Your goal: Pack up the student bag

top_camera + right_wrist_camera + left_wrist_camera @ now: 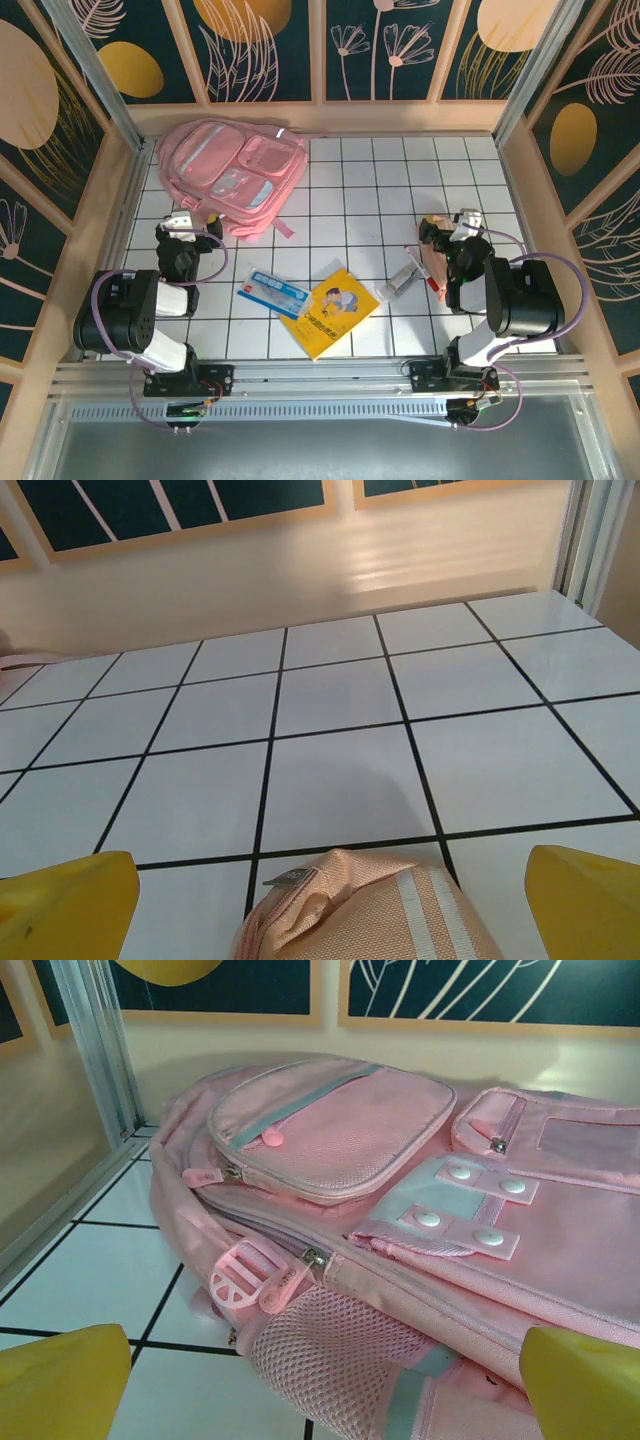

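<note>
The student bag [235, 172], a soft pink backpack, lies flat at the table's far left with its zipped pockets facing up. My left gripper [190, 222] hovers at its near edge, open; in the left wrist view the bag [400, 1160] looms close, its mesh side pocket [340, 1360] between my yellow fingertips [60, 1385], untouched. My right gripper [455, 224] is open at the right side of the table, over an orange fabric pouch [370, 910]. The pouch lies between the wide-spread fingertips [590, 900], apart from both.
A yellow book [335, 308] and a blue-and-white packet [272, 292] lie in the near middle of the tiled table [400, 180]. A small grey item [400, 280] sits left of the pouch [436, 262]. Wooden walls enclose the table.
</note>
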